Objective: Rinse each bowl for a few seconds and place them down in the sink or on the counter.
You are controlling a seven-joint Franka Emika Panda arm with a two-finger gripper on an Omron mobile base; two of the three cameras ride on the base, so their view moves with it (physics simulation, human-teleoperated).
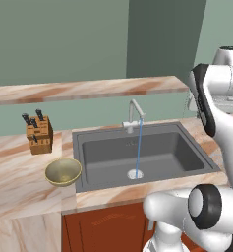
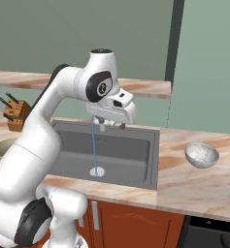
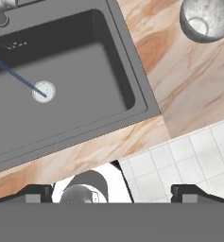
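An olive-gold bowl (image 1: 63, 172) sits upright on the counter (image 1: 19, 177) just left of the sink (image 1: 177, 147); its edge (image 2: 1, 147) peeks out behind my arm. A pale grey bowl (image 2: 202, 154) stands on the counter (image 2: 194, 184) right of the sink (image 2: 126, 150), at the top right of the hand view (image 3: 207, 19). My gripper (image 2: 108, 126) hangs open and empty above the basin's right part, pointing down, its fingertips (image 3: 38, 194) spread wide. The faucet (image 1: 133, 115) is running, and a thin blue stream (image 1: 138, 147) falls onto the drain (image 3: 43, 90).
A wooden knife block (image 1: 39, 134) stands at the back left of the counter. A narrow marbled shelf (image 1: 88, 88) runs along the wall above the faucet. Reddish-brown cabinets (image 2: 136, 223) sit below, with a white tiled floor (image 3: 179, 160) in front.
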